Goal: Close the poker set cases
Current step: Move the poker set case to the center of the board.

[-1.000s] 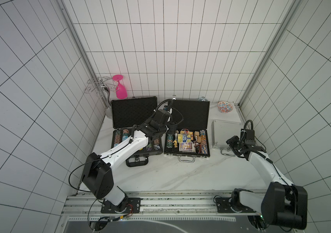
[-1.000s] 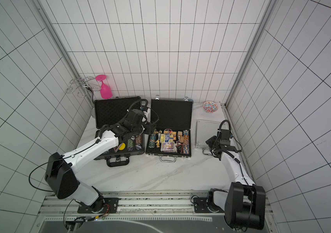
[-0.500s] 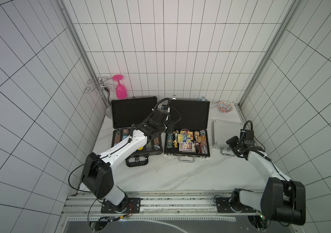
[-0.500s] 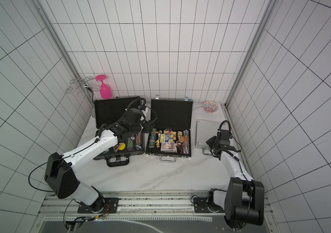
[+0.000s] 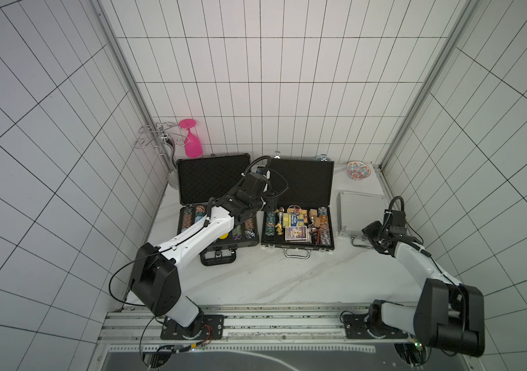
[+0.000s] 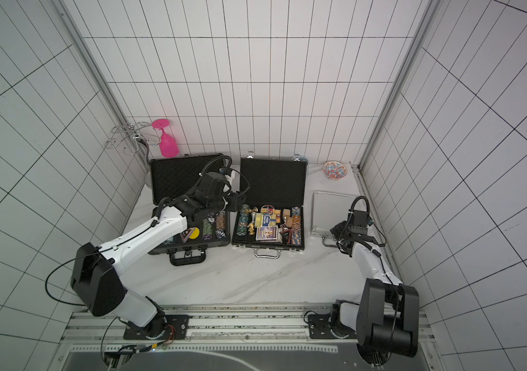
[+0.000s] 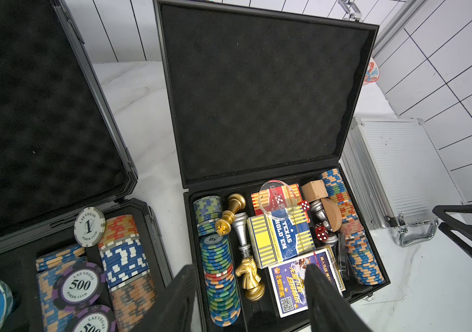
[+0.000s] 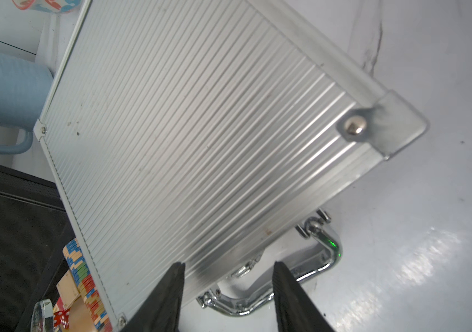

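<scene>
On the white surface (image 5: 288, 282), three cases sit in a row with their handles toward the robot: the large dark-grey case (image 5: 212, 180) on the left, the medium black case (image 5: 300, 183) in the middle and the small silver case (image 5: 360, 210) on the right. Both dark cases are open, with their lids raised at the far side and the foam facing the robot. The silver one lies flat with its lid down, though I cannot tell whether its latches are fastened. The left end effector (image 7: 250, 273) hovers above the gap between the two open cases, its fingers moderately apart and holding nothing, aimed at the black case. That case's lid has its long axis running side to side, parallel to the hinge at the back. Its free edge lies beyond the end effector, toward the back wall (image 5: 288, 112), so the coming move probably calls for reaching past that edge and drawing it forward and down. The left arm is clearly the nearer to both open lids. The right end effector (image 8: 229, 267) hangs over the silver case's front edge, just beside its chrome handle (image 8: 334, 253), fingers likewise apart and empty.
</scene>
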You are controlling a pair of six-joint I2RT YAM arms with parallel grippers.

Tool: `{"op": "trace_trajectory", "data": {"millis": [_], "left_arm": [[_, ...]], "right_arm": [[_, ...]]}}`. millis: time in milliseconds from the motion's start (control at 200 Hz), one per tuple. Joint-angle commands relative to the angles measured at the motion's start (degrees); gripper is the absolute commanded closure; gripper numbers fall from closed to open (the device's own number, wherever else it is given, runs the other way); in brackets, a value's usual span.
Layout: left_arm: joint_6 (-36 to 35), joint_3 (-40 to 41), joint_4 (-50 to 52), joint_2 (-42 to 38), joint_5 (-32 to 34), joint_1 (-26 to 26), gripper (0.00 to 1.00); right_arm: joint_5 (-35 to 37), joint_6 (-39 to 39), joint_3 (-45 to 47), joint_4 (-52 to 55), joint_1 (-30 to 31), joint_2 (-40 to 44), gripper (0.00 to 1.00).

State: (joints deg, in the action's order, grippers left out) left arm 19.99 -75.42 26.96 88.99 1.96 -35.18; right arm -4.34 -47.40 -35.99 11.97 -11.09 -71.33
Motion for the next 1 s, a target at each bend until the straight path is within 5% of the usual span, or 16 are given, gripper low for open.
{"op": "trace_trajectory", "data": {"millis": [0, 370, 994], "left_arm": [[0.7, -0.2, -0.9, -0.9, 1.0, 0.2, 0.39], [0.7, 0.9, -1.3, -1.6, 1.1, 0.2, 0.39], [0.7, 1.3, -1.8, -0.3, 2.1, 0.3, 0.39]], "right_arm": [[2.0, 1.5, 0.9, -0.7, -0.7, -1.1, 0.49], [0.4, 4.0, 0.0, -4.3, -1.1, -4.0, 0.63], [-1.7, 0.6, 0.7, -10.5, -0.6, -8.3, 0.65]]}}
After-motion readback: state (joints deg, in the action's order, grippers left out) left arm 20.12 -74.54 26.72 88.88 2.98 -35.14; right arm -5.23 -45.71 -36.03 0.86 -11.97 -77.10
